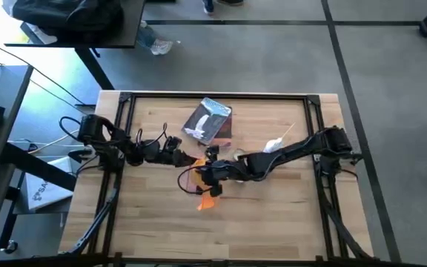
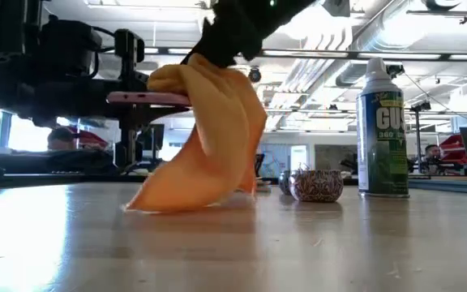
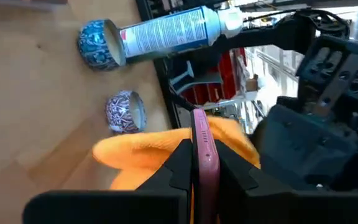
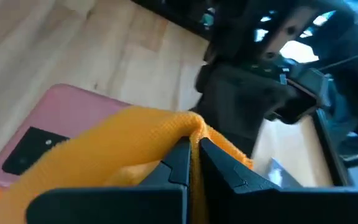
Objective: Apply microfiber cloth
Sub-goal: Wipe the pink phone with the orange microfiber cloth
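Right claw (image 4: 192,163) clamped on orange cloth (image 2: 205,142), reaching in over mid surface (image 1: 273,222); cloth drapes over pink phone (image 3: 205,149) pinched by left claw (image 3: 204,171), lower corner touching wood. Front half open.

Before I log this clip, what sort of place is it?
Probably a shared robotics lab or workshop: exposed ceiling ducts, a wooden table framed by dark rails, a spray can, people seated at desks behind.

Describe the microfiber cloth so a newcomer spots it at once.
Look to the middle of the wooden table, where both grippers meet. The microfiber cloth hangs from the right gripper, draped against a pink phone held by the left gripper. It is the only orange-yellow fabric there.
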